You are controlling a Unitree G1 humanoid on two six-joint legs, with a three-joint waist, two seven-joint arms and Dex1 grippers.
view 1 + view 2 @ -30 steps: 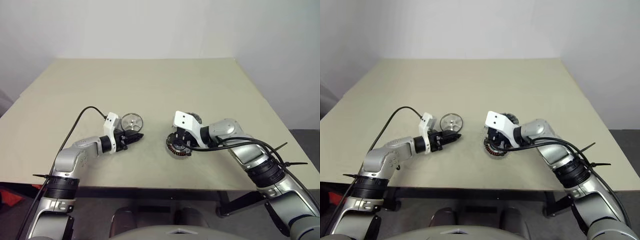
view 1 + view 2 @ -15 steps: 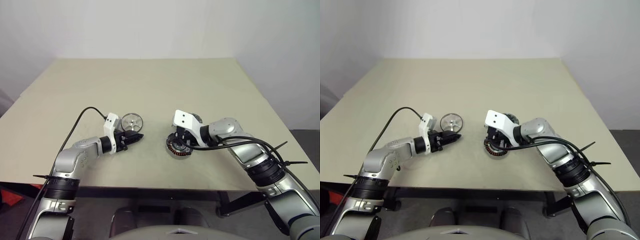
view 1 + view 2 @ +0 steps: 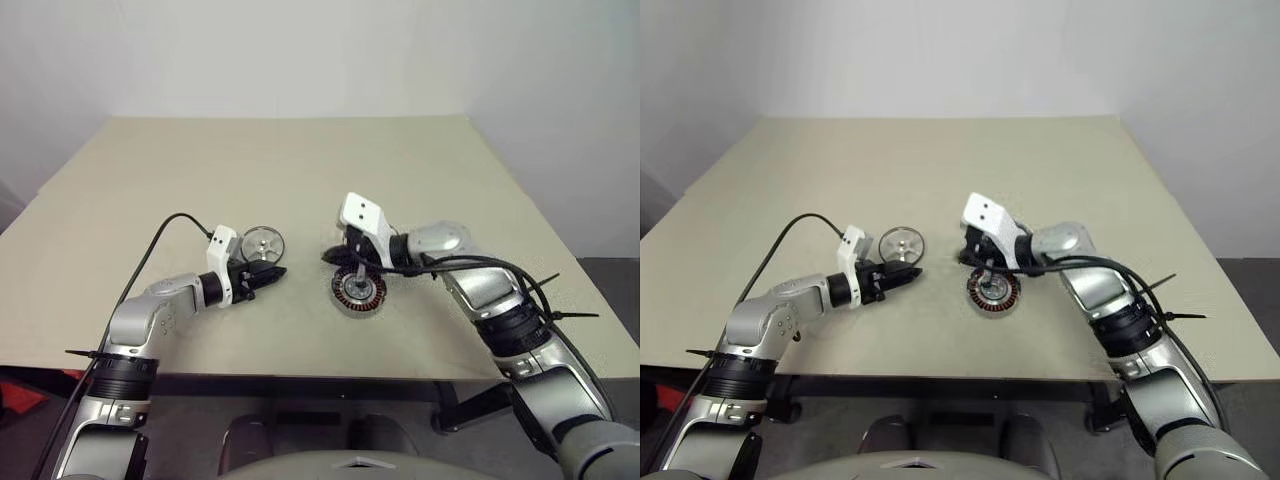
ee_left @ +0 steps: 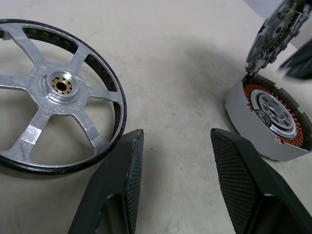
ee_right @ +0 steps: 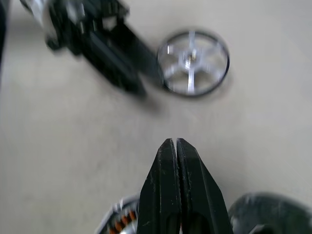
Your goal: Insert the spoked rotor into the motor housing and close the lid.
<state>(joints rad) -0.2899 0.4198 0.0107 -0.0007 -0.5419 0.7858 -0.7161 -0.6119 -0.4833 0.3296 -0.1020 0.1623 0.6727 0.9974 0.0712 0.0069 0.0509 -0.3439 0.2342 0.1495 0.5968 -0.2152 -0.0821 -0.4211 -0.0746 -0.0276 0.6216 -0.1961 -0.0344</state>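
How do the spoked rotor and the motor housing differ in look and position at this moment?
The spoked rotor is a bright silver wheel with open gaps between its spokes; the motor housing is a closed disc with copper-coloured windings ringing a silver centre. The rotor lies beside the open left end effector; the housing lies below the shut right end effector. Both are round and lie flat on the table, apart from each other, neither one gripped.

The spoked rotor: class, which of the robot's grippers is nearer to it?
Left. The left gripper sits right beside the spoked rotor, fingers open. The right gripper, shut, hovers over the motor housing, well apart from the rotor.
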